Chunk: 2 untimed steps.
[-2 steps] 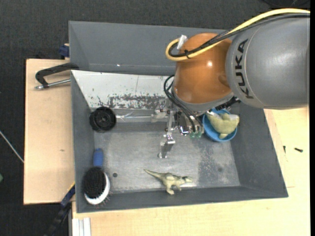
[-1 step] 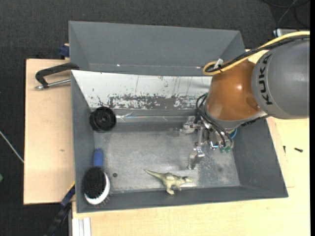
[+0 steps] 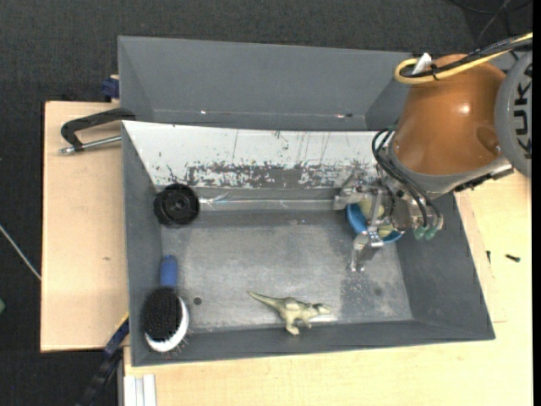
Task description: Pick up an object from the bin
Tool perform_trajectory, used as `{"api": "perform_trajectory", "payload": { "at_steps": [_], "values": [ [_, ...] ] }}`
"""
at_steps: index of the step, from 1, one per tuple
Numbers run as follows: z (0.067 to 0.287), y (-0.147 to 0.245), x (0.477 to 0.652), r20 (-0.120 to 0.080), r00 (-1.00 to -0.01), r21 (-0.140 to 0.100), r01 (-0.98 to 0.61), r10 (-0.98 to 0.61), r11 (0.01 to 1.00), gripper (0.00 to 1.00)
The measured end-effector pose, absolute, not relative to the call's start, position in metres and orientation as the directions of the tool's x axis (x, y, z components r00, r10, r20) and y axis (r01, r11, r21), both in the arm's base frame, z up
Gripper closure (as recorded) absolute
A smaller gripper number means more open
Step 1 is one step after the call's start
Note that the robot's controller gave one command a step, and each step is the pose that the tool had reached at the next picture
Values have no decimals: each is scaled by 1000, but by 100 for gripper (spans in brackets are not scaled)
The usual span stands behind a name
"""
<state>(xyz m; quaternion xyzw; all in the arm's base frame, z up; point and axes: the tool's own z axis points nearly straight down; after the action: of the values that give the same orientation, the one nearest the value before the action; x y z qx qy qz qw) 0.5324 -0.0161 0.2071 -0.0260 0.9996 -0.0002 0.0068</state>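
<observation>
My gripper [image 3: 362, 255] hangs low at the right side of the bin, under the arm's orange cover. A blue rounded thing [image 3: 357, 219] lies right beside it, partly hidden by the gripper's body; I cannot tell whether the two touch. A tan toy dinosaur [image 3: 293, 309] lies on the bin floor near the front wall, to the gripper's lower left and apart from it.
A black round disc [image 3: 176, 205] sits at the far left against the back wall. A hairbrush [image 3: 164, 316] with black bristles and a blue handle lies in the front left corner. Bare floor stretches across the middle of the bin.
</observation>
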Motion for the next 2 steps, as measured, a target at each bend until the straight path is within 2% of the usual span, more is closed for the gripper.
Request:
{"api": "perform_trajectory", "payload": {
  "at_steps": [1,2],
  "values": [
    [70,-107,576,-6,-999,0,32,32,999,0],
    [77,-107,577,-11,-1000,-4,29,29,1000,100]
  ]
}}
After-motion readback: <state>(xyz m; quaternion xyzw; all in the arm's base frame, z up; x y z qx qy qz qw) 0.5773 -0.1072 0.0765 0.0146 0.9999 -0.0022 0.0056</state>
